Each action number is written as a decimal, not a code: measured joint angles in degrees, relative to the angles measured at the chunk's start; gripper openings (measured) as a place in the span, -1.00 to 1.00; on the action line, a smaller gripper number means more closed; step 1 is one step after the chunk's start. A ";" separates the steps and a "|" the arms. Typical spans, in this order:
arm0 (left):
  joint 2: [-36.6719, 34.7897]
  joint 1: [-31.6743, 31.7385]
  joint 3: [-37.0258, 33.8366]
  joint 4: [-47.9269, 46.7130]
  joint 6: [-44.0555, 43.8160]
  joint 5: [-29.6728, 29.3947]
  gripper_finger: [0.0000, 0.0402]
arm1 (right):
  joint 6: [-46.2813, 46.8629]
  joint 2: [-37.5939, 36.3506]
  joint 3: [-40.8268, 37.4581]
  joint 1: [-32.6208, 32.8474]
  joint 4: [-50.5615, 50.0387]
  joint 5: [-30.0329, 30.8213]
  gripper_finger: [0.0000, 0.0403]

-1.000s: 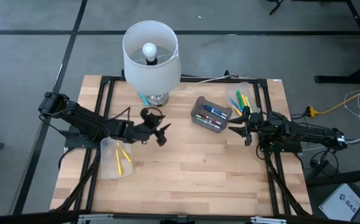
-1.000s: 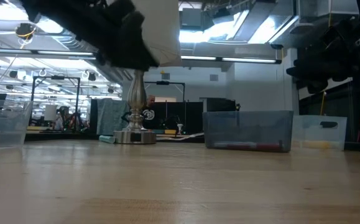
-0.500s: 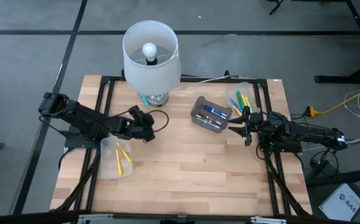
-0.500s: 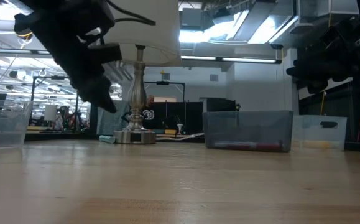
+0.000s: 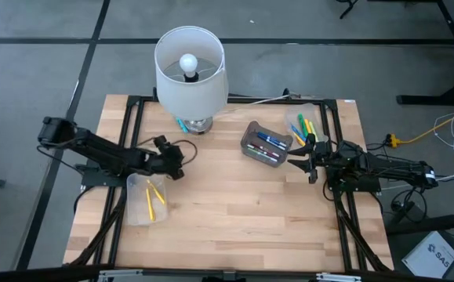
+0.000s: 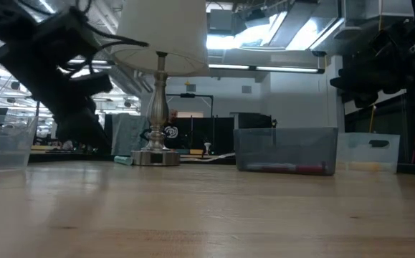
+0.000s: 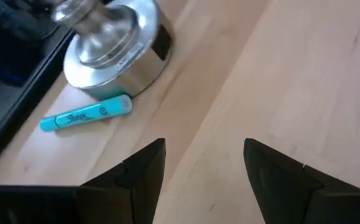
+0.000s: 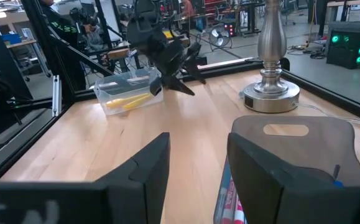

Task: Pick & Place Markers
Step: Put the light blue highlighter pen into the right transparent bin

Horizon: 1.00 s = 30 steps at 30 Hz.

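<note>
Only left wrist shows blue marker (image 7: 86, 114) fully.

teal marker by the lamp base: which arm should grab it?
Left. The left hand is open and empty, just short of the lamp base, with the teal marker lying flat ahead and to the left of its fingers. The right hand waits across the table beside the grey bin.
</note>
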 joint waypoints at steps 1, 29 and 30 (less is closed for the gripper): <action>-1.73 0.49 -1.32 1.56 -0.57 0.10 0.06 | -0.02 0.00 0.00 0.02 0.00 0.01 -0.21; -34.20 28.42 -7.95 -9.19 -27.81 3.01 -0.02 | -0.02 0.00 0.00 0.00 0.00 0.00 -0.21; -34.26 30.18 -7.95 -7.88 -26.96 5.27 -0.03 | -0.02 0.00 0.00 0.00 0.00 0.00 -0.21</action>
